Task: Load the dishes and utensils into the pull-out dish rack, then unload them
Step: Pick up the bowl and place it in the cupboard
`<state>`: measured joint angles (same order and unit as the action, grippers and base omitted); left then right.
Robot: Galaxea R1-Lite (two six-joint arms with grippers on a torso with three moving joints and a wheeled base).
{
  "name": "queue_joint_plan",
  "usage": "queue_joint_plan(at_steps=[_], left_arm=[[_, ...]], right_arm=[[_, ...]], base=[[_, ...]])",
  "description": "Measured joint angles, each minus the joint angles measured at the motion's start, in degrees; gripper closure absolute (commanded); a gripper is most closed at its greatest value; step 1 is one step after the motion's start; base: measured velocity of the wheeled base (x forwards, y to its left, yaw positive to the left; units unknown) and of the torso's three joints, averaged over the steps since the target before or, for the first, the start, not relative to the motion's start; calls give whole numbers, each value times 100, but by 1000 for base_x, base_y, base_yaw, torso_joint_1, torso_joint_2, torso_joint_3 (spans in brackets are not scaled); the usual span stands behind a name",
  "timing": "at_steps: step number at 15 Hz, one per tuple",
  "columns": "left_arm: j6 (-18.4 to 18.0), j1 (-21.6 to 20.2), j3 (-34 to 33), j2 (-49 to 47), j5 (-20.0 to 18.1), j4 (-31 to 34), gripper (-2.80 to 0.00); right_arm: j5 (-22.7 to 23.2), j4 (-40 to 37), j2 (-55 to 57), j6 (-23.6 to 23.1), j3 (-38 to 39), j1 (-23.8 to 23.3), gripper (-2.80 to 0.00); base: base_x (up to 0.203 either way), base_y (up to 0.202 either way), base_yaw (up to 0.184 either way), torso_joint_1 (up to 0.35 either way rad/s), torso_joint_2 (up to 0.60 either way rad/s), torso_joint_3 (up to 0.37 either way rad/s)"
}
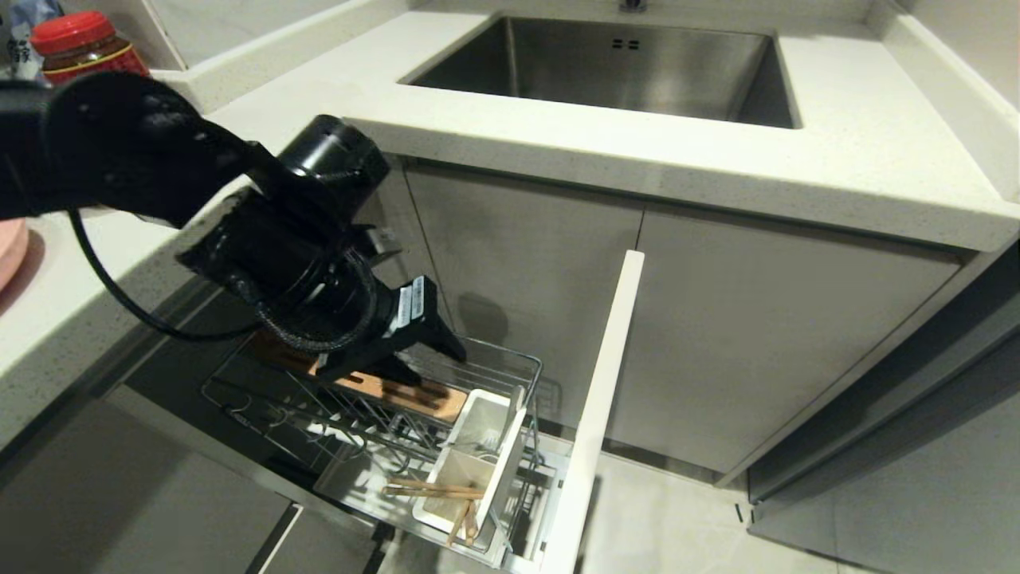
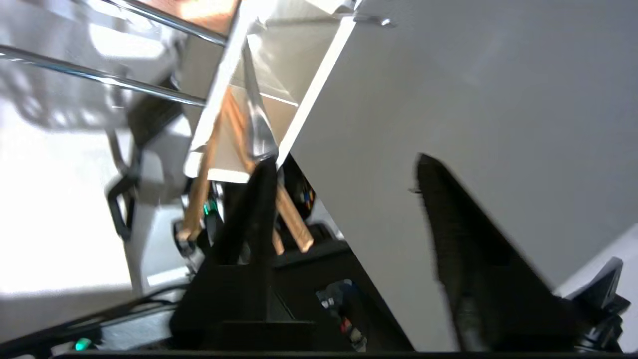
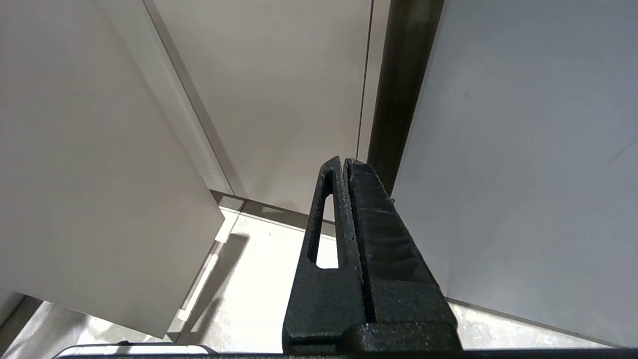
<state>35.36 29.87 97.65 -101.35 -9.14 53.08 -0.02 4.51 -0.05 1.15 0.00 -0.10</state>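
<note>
Black and bulky, the left arm is filling the left of the head view, and its left gripper (image 1: 442, 368) is being held low over the pull-out dish rack (image 1: 510, 359). Its fingers (image 2: 259, 199) are being kept apart with nothing between them, as is seen in the left wrist view, though that view is blurred. Part of the rack's wire basket and its wooden strip (image 1: 414, 395) are being hidden by the arm.

Several chopsticks (image 1: 434, 492) are being carried by the nearer of the white utensil cups (image 1: 470, 470), leaning with the ends sticking out over the rim. In the farther cup a slim pale handle (image 1: 516, 399) is showing, possibly the fork; it is too small to be told for sure. The rack's white front panel (image 1: 598, 414) is being seen edge-on.

At the far left edge a pink plate (image 1: 9, 251) is being cut off on the counter (image 1: 837, 143), and a red-lidded jar (image 1: 80, 44) is standing behind the arm. A steel sink (image 1: 621, 68) is set into the counter.

The right gripper (image 3: 344, 162) is being held beside cabinet doors above the floor, its fingers pressed together on nothing.
</note>
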Motion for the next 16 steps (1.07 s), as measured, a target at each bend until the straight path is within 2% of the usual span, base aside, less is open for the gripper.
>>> queue_joint_plan(at_steps=[4, 7, 9, 12, 16], left_arm=[[-23, 122, -52, 973, 668, -35, 0], [-311, 35, -11, 1807, 1130, -227, 0], [-667, -369, -5, 2347, 1276, -581, 0], [-1188, -1368, -103, 3003, 1319, -1428, 0], [-2226, -2710, -1222, 3635, 1314, -3353, 0]], right_arm=[[-3, 2, 0, 0, 0, 0, 0], [2, 2, 0, 0, 0, 0, 0], [0, 0, 0, 0, 0, 0, 0], [0, 0, 0, 0, 0, 0, 0], [2, 2, 0, 0, 0, 0, 0]], base=[[0, 0, 0, 0, 0, 0], [0, 0, 0, 0, 0, 0], [0, 0, 0, 0, 0, 0], [0, 0, 0, 0, 0, 0], [0, 0, 0, 0, 0, 0]])
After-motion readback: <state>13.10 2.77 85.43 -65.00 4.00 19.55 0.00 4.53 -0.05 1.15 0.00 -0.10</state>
